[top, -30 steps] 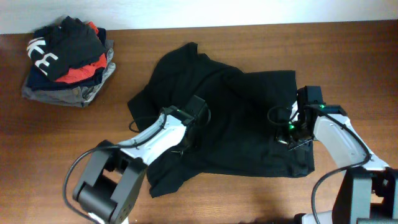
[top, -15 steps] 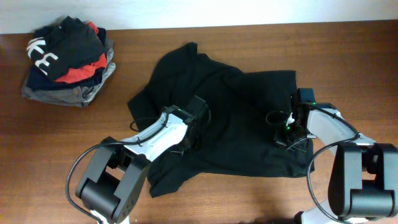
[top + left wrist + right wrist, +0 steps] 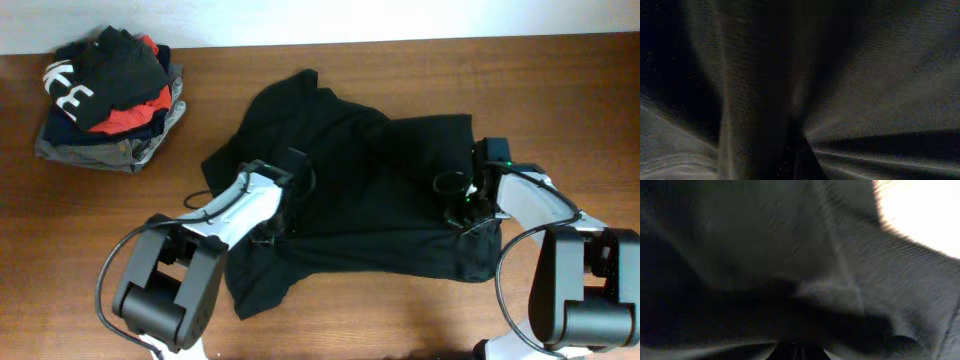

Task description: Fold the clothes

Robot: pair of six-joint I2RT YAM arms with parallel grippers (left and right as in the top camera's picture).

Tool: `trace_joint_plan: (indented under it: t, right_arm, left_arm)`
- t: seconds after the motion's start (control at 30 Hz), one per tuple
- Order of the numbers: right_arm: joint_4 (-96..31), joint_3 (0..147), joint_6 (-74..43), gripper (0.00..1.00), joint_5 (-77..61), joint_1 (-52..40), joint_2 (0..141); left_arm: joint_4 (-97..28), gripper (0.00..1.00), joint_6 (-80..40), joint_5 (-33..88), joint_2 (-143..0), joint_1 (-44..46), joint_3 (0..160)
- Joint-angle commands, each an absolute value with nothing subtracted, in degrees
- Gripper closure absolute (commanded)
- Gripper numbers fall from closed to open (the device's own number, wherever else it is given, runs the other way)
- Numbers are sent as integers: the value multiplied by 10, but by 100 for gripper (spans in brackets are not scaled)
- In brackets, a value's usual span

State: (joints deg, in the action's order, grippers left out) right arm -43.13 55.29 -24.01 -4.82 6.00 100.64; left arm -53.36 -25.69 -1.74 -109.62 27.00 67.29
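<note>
We have the large black long-sleeved top of soft fabric lying rumpled across the middle of the brown wooden tabletop. Its bulk runs from about 11 o'clock down to 4 o'clock, with a loose flap trailing toward 7 o'clock. Our left fingers sit on the garment's 8 o'clock side and our right fingers at its 3 o'clock edge, well apart from each other. Both pairs are pressed tight together, and we judge each has a pinch of the black cloth: in both wrist views the weave fills the frame and creases run together toward the bottom centre (the tips themselves are lost in shadow, so the bite is not plainly visible). The pile of folded red, navy and grey garments, far off at 10 o'clock, is no part of this. We read the step as spreading, since no neat fold shows yet and we cannot tell the sleeves from the body. The next move, as we see it, calls for drawing the two pinches apart and toward the near edge together, low over the tabletop, so the cloth goes taut and flat without either side slipping free.
</note>
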Motion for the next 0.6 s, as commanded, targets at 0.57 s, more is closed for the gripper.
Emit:
trace_joint_plan:
  t: [0.57]
  right_arm:
    - [-572,658,-241,96,23,113,1031]
  left_arm:
    - [-594,99,-241,-50,-1040,274,701]
